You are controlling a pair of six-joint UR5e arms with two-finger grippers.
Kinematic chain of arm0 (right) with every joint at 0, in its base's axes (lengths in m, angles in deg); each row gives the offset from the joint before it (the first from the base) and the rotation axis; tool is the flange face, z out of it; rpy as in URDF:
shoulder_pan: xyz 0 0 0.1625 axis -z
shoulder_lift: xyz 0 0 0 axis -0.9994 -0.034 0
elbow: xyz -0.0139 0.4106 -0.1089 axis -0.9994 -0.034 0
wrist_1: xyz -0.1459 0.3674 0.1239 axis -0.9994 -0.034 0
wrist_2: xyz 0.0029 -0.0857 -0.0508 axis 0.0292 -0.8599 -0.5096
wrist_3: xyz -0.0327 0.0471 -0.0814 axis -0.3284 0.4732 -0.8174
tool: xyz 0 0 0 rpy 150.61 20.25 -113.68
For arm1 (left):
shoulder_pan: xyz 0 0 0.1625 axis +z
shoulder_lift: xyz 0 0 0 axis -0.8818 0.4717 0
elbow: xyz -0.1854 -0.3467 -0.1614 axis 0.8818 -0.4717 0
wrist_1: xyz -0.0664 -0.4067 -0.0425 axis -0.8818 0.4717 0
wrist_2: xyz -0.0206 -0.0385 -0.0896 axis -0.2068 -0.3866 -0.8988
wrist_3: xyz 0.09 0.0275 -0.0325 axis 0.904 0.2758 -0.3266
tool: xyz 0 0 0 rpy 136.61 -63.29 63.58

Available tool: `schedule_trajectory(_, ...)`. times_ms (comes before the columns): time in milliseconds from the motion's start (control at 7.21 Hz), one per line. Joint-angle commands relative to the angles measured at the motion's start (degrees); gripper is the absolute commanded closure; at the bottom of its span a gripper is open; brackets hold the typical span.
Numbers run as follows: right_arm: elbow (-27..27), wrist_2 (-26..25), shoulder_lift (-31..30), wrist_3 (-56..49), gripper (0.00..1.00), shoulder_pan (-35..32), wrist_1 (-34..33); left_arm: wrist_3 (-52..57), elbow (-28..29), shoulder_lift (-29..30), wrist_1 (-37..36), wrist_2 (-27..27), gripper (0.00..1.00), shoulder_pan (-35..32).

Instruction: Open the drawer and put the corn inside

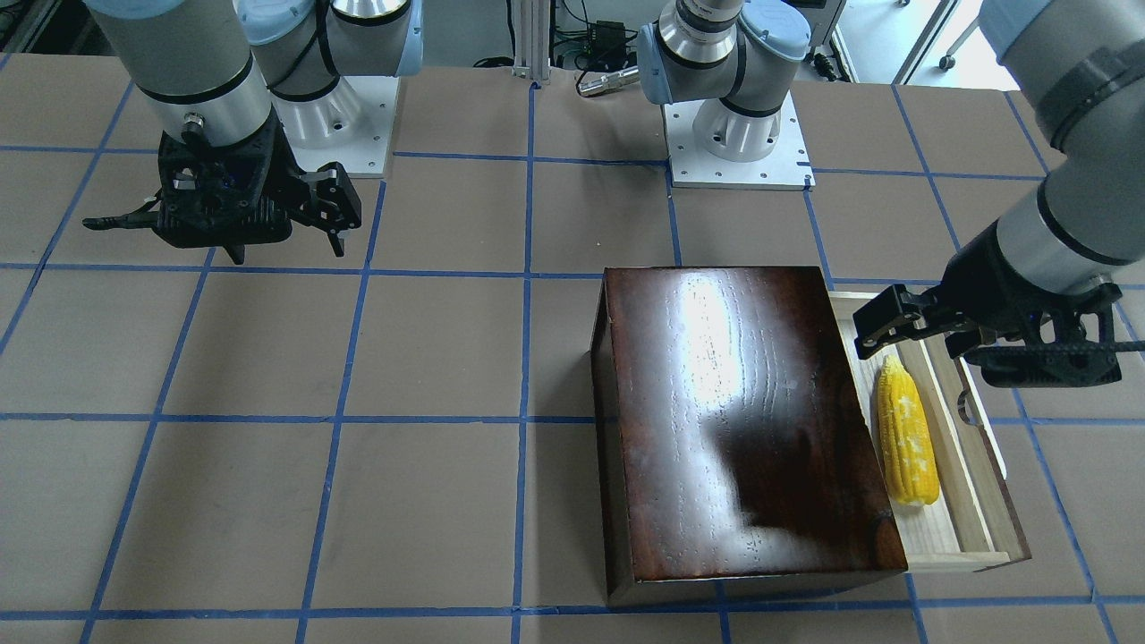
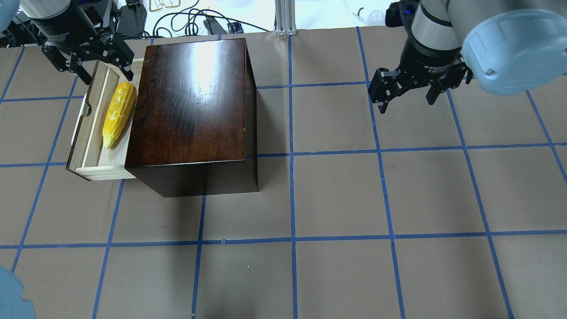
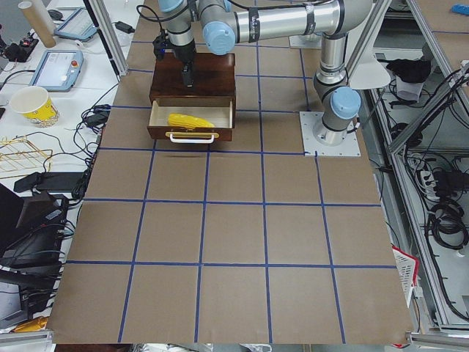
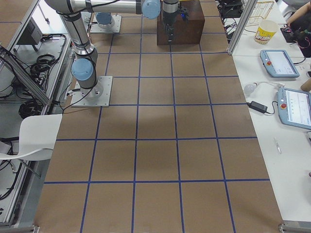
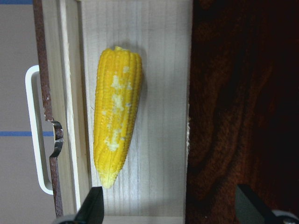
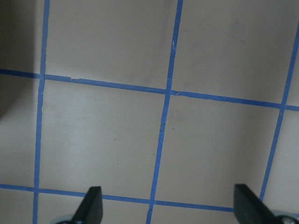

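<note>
the drawer (image 2: 101, 170) stands pulled out to the left of the dark box (image 2: 195, 102). the corn (image 2: 118, 114) lies flat on the drawer's pale floor. its long axis runs near to far, alongside the front panel and its white handle (image 5: 33, 126), with the tapered tip toward the robot and the blunt end away. the left gripper (image 2: 94, 67) hangs over the drawer's far end, jaws wide, holding nothing. the right gripper (image 2: 407, 101) hovers over the table (image 2: 354, 199) well to the right of the box, jaws likewise wide and unladen.
</note>
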Motion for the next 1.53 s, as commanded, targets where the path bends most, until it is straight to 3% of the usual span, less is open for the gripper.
schedule_trajectory(0,0.0,0.0,0.0,0.0,0.00,-0.1,0.0,-5.2,-0.4,-1.4,0.1,-1.0,0.00,-3.3)
schedule_trajectory(555,0.0,0.0,0.0,0.0,0.00,0.1,0.0,-5.1,-4.3,-3.0,0.1,-0.9,0.00,-9.5)
schedule_trajectory(1249,0.0,0.0,0.0,0.0,0.00,-0.1,0.0,-5.3,-9.9,-8.2,0.9,-0.5,0.00,-10.5)
schedule_trajectory(1387,0.0,0.0,0.0,0.0,0.00,-0.1,0.0,-5.3,-11.0,-9.1,0.9,1.8,0.00,-10.5)
